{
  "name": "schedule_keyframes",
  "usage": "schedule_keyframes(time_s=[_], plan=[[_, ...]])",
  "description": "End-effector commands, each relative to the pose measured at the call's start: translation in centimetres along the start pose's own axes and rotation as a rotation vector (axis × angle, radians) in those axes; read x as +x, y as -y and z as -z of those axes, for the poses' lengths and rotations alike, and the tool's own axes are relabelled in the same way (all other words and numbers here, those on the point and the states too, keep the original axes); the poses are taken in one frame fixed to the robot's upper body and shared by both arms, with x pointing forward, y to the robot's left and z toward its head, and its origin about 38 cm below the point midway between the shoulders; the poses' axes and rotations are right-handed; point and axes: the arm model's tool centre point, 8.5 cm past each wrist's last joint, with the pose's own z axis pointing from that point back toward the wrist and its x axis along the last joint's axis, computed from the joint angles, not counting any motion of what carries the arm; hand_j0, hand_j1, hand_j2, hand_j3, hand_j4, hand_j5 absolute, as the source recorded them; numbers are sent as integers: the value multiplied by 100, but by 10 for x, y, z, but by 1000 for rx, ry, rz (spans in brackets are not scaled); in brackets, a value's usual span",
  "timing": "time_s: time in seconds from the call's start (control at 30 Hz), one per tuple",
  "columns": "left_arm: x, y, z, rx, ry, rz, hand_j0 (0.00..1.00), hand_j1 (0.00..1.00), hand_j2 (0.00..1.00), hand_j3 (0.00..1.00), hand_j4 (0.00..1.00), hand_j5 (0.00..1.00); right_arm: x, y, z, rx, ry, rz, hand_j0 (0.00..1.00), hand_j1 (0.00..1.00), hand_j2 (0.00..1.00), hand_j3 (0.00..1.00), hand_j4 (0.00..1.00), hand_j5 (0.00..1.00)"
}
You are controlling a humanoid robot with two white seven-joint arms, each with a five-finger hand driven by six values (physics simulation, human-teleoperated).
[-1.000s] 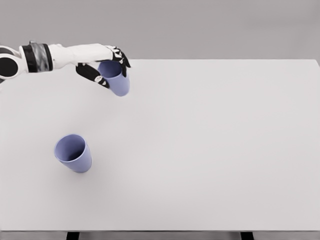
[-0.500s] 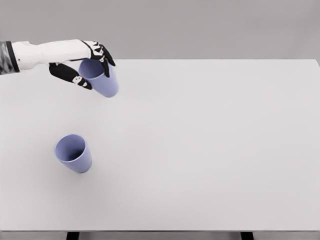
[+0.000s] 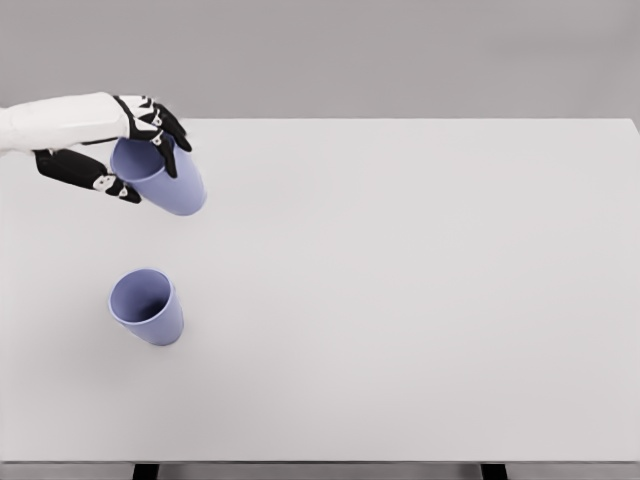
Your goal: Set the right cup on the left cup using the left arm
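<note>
My left hand [image 3: 130, 150] comes in from the upper left and is shut on a lavender cup [image 3: 160, 178]. It holds that cup in the air, tilted, with its mouth facing up and left. The black fingers [image 3: 160, 130] wrap over the rim and the thumb lies at the left side. A second lavender cup [image 3: 147, 306] stands upright on the white table [image 3: 400, 300], below the held one and slightly to its left. A clear gap separates the two cups. No right arm shows.
The white table fills most of the view, its front edge near the bottom and its far edge at the grey wall. Two dark table legs [image 3: 146, 471] peek out beneath the front edge.
My left hand has carried the held cup leftward and a little down, from the table's far edge toward the standing cup. The standing cup has not moved.
</note>
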Motion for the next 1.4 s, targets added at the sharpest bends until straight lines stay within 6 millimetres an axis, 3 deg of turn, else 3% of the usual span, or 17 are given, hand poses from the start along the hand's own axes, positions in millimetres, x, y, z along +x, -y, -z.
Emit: schedule_keyframes(time_s=[0.0,0.47,0.83,1.37], plan=[[8,2,-13,2,-4,-3,50,50,50,50,50,50,0,0,0,1,0,-1,100,100,100,100,100,100],[28,16,-56,-78,-52,0,50,50,50,50,50,50,0,0,0,1,-1,0,100,100,100,100,100,100],[23,37,-56,-140,-56,-48,50,50,50,50,50,50,0,0,0,1,0,-1,100,100,100,100,100,100],[23,42,-67,-159,-77,-70,50,50,50,50,50,50,0,0,0,1,0,-1,100,100,100,100,100,100]])
